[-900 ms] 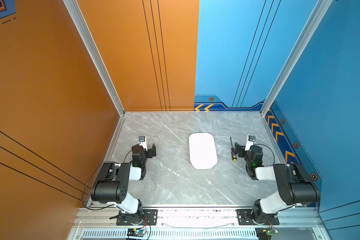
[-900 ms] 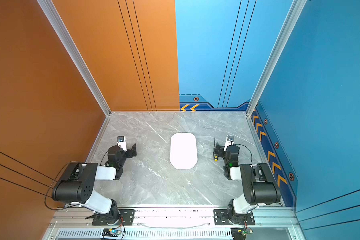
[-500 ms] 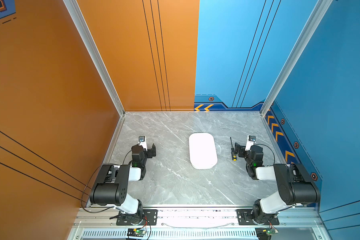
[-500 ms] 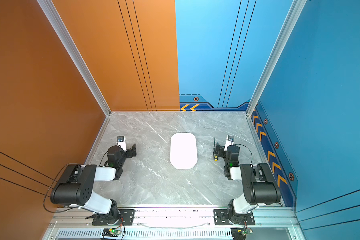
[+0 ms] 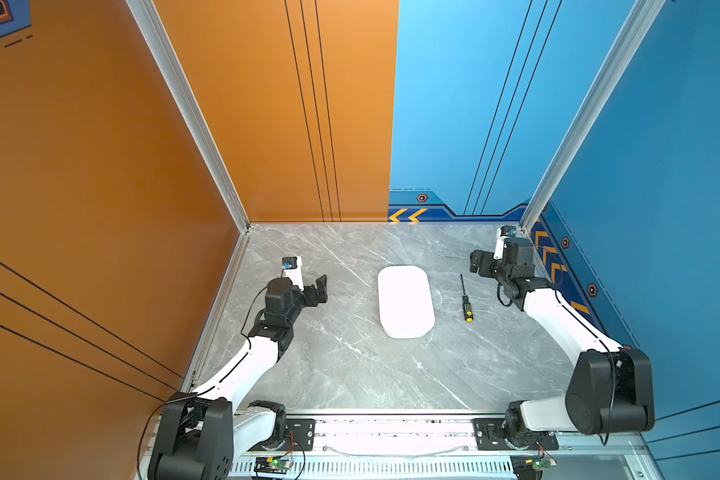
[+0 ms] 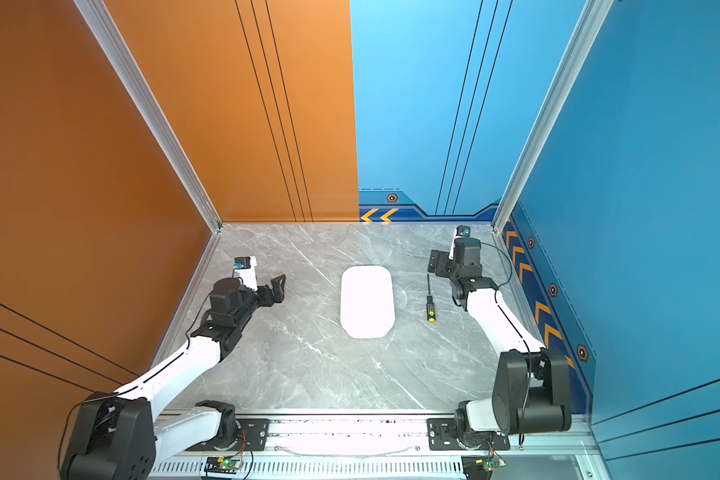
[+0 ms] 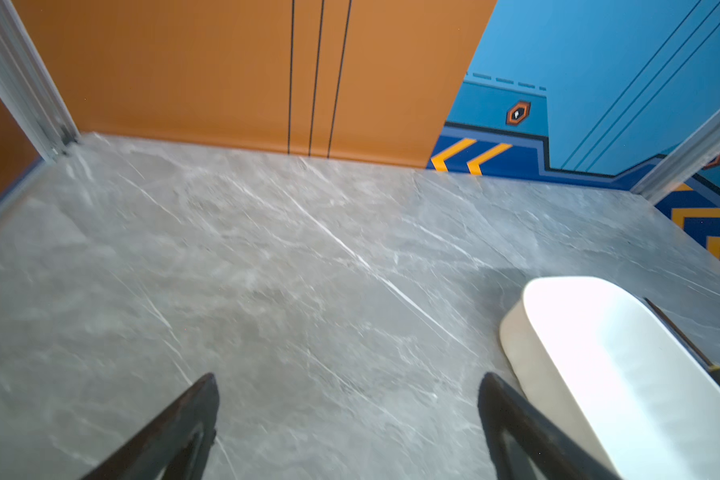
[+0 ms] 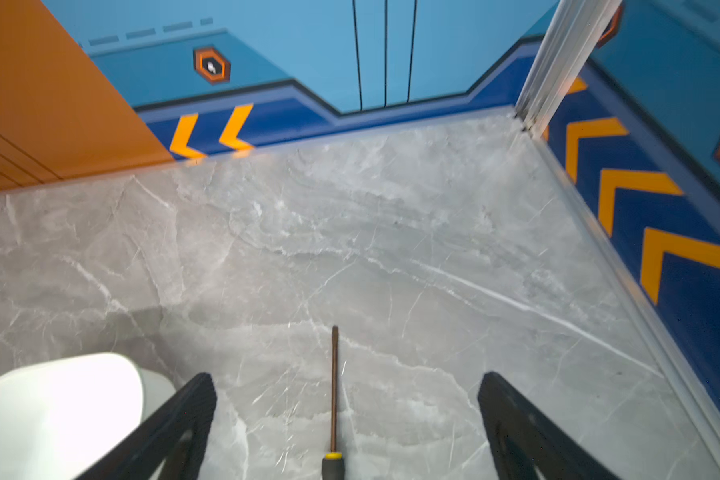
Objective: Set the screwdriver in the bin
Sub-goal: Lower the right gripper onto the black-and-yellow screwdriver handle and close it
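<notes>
Right tool point(image 8: 348, 378) spread wide, holding nothing, near the screwdriver point(image 8: 334, 399).

The left arm point(image 5: 246, 370) and right arm point(image 5: 558, 316) share white links, black joints, thin black cables and black jaws.

table point(image 5: 350, 365): I'm seeing grey marble-look stone, smooth, faint sheen.
bin point(image 5: 406, 332): smooth white plastic, glossy.
screwdriver point(image 5: 466, 305): dark metal shaft, matt black handle.

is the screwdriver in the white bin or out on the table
Out: the small black-handled, yellow-dotted screwdriver lies flat on the grey marble table beside the shallow white rectangular plastic bin, not touching it.
</notes>
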You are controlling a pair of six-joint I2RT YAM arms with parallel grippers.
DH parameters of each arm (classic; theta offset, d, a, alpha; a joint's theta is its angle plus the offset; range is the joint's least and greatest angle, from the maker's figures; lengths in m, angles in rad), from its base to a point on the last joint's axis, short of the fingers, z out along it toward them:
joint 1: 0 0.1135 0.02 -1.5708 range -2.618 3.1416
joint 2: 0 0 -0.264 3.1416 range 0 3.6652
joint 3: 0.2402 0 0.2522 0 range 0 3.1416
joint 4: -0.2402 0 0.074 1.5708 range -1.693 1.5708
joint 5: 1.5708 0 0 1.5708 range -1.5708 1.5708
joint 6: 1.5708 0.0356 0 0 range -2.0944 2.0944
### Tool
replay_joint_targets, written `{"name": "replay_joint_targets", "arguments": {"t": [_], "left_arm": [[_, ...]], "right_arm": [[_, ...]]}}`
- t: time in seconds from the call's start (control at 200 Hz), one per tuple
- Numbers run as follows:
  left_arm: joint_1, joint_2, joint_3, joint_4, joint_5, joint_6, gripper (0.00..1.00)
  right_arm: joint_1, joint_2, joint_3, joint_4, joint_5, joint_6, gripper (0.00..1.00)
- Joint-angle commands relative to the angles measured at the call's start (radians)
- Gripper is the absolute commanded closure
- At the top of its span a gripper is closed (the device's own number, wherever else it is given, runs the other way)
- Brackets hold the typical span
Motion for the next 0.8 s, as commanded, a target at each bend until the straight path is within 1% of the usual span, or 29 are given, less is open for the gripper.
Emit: {"name": "replay_joint_targets", "arguments": {"t": [0.0, 0.075, 0.13, 0.16, 0.225, 0.3, 0.421, 0.511, 0.696, 0.796], "left_arm": [[-0.048, 0.014, 0.061, -0.135, 0.054, -0.249, 0.02], [-0.127, 0.027, 0.072, -0.134, 0.013, -0.253, 0.02], [-0.162, 0.041, 0.077, -0.134, -0.014, -0.251, 0.02], [-0.171, 0.047, 0.078, -0.134, -0.018, -0.268, 0.02], [-0.175, 0.065, 0.077, -0.127, 0.013, -0.315, 0.02], [-0.18, 0.086, 0.077, -0.113, 0.062, -0.33, 0.02], [-0.186, 0.114, 0.078, -0.113, 0.079, -0.343, 0.02], [-0.186, 0.139, 0.083, -0.113, 0.1, -0.347, 0.02], [-0.183, 0.211, 0.111, -0.114, 0.206, -0.37, 0.02], [-0.187, 0.234, 0.12, -0.112, 0.24, -0.378, 0.02]], "right_arm": [[0.052, 0.11, 0.093, -0.452, -0.017, 0.045, 0.03], [0.058, 0.175, 0.134, -0.526, -0.049, 0.063, 0.04], [0.056, 0.212, 0.142, -0.544, -0.101, 0.063, 0.02], [0.056, 0.229, 0.141, -0.546, -0.11, 0.068, 0.03], [0.05, 0.259, 0.142, -0.558, -0.128, 0.084, 0.04], [0.039, 0.291, 0.14, -0.57, -0.163, 0.084, 0.07], [0.036, 0.324, 0.131, -0.574, -0.16, 0.079, 0.09], [0.043, 0.343, 0.132, -0.575, -0.147, 0.074, 0.12], [0.052, 0.362, 0.137, -0.574, -0.139, 0.074, 0.18], [0.054, 0.375, 0.145, -0.574, -0.136, 0.072, 0.23]]}}
